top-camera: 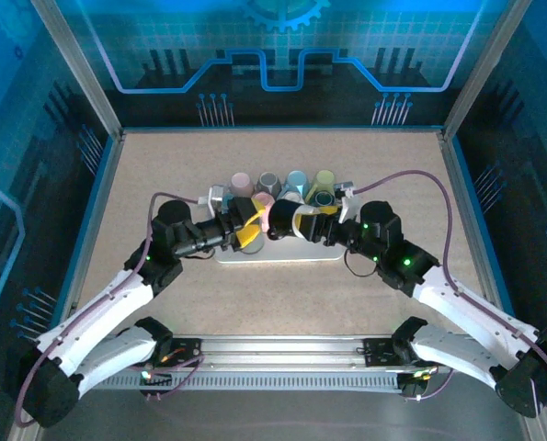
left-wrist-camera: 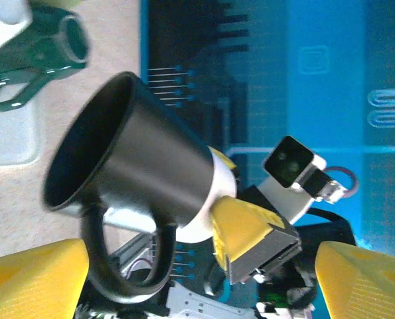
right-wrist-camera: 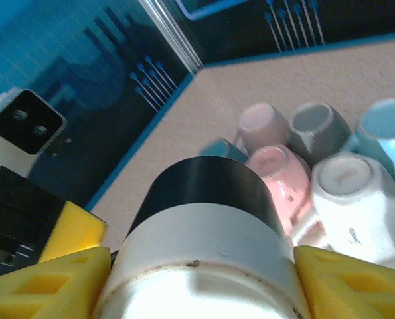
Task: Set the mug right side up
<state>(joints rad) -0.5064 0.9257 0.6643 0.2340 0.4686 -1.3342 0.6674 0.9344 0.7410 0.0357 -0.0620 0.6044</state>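
**Black mug held sideways by its base between two robot arms**

From above, the two arms meet over a white tray (top-camera: pixel 273 252) near the middle of a speckled tan table (top-camera: pixel 163 165). The black mug (top-camera: pixel 280 223) lies sideways between them. Its base points toward the right claw (top-camera: pixel 304 219) and its mouth toward the left claw (top-camera: pixel 248 230).

The right wrist camera adds the grip: the right claw (right-wrist-camera: pixel 200 282) is clamped on the mug's white base band, with a yellow finger against each side. The left wrist camera shows the black mug (left-wrist-camera: pixel 137 159) with its dark open mouth and looped handle. The handle sits just beside one finger of the left claw (left-wrist-camera: pixel 200 279), which is spread wide and grips nothing.

The tray carries a cluster of other mugs (top-camera: pixel 282 184) in pink, grey, blue, yellow-green and white, several of them bottom-up. A dark green mug (left-wrist-camera: pixel 31 56) stands bottom-up. Blue panels (top-camera: pixel 282 46) with circuit patterns wall the table.
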